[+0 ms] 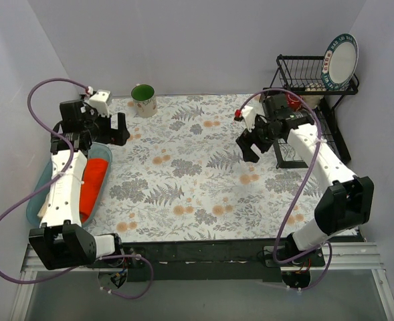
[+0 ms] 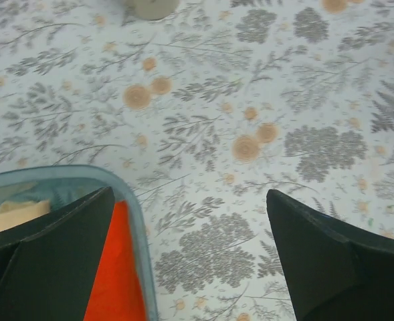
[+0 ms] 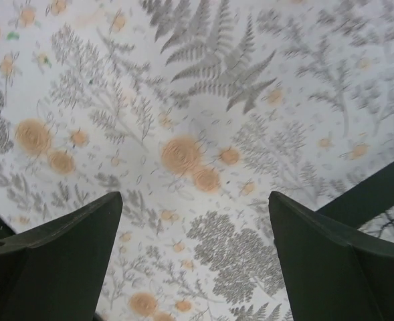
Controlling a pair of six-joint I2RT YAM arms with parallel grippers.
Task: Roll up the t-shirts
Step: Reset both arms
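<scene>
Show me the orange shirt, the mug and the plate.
orange shirt (image 1: 96, 179), top view, middle of the visible fabric.
mug (image 1: 145, 105), top view, pale outer wall.
plate (image 1: 342, 61), top view, white face.

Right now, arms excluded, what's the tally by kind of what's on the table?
t-shirts: 2, the orange-red t-shirt and the cream t-shirt, both in the bin
green mug: 1
plate: 1, standing in the rack
dish rack: 1
blue bin: 1
total: 6
</scene>
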